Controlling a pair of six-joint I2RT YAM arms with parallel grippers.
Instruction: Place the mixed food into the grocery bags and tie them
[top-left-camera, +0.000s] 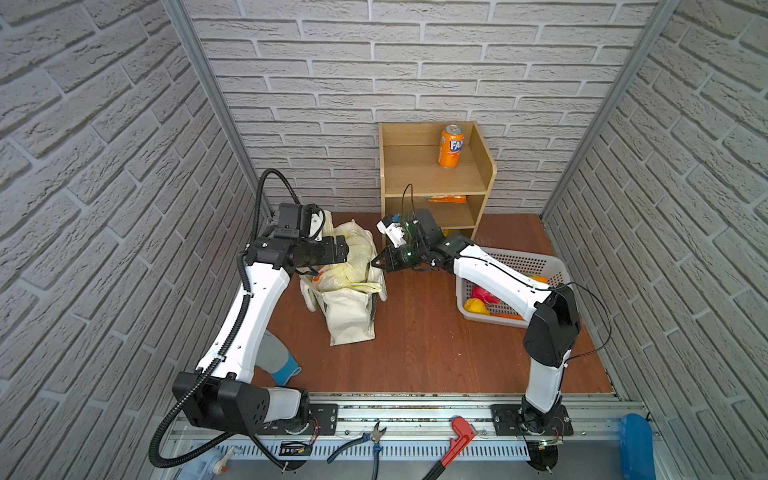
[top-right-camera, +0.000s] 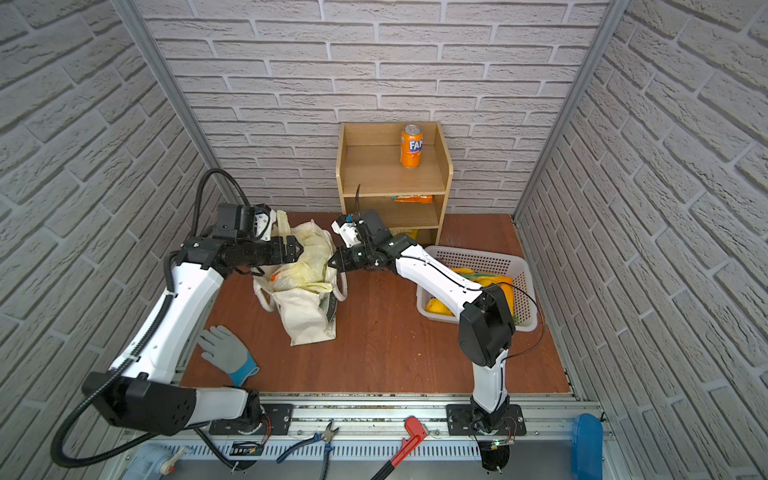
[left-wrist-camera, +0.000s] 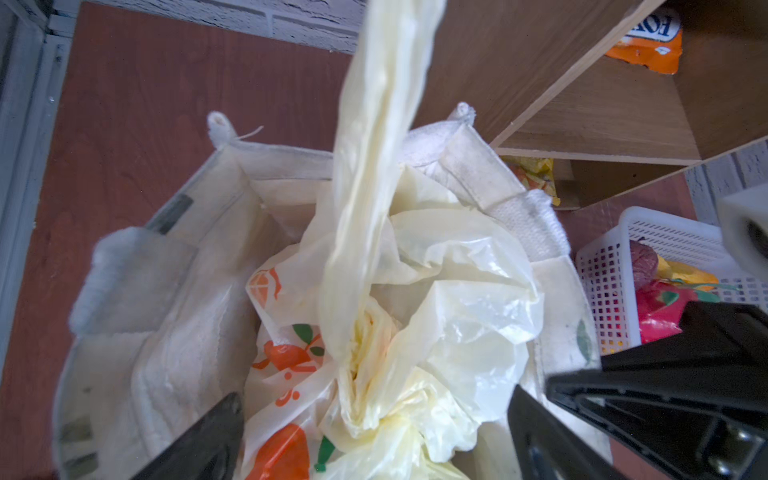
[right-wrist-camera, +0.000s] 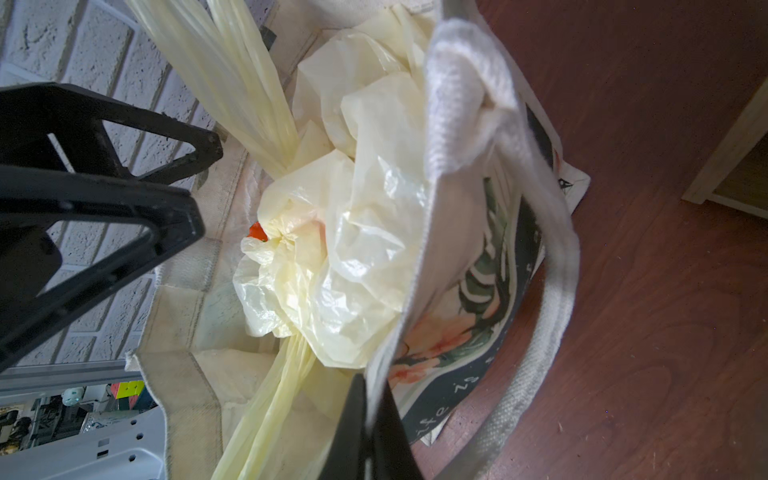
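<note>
A cream canvas tote (top-left-camera: 351, 320) (top-right-camera: 305, 322) stands left of centre. The pale-yellow plastic bag (top-left-camera: 353, 257) (left-wrist-camera: 449, 299) (right-wrist-camera: 361, 232), printed with orange fruit, sits bunched inside it. One twisted handle strip (left-wrist-camera: 382, 124) rises from the bag. My left gripper (top-left-camera: 343, 249) (top-right-camera: 297, 249) (left-wrist-camera: 374, 440) hovers open over the bag's gathered neck, holding nothing. My right gripper (top-left-camera: 376, 262) (top-right-camera: 331, 262) (right-wrist-camera: 370, 399) is shut on the tote's rim on the side nearest the basket. Toy produce, including a red-pink dragon fruit, lies in the white basket (top-left-camera: 515, 266).
A wooden shelf unit (top-left-camera: 432, 174) at the back holds an orange can (top-left-camera: 451, 145) on top and an orange snack packet (top-left-camera: 446, 199) on the middle shelf. A grey glove (top-right-camera: 226, 351) lies at the front left. Pliers (top-left-camera: 374, 440) and a red wrench (top-left-camera: 457, 440) rest on the front rail.
</note>
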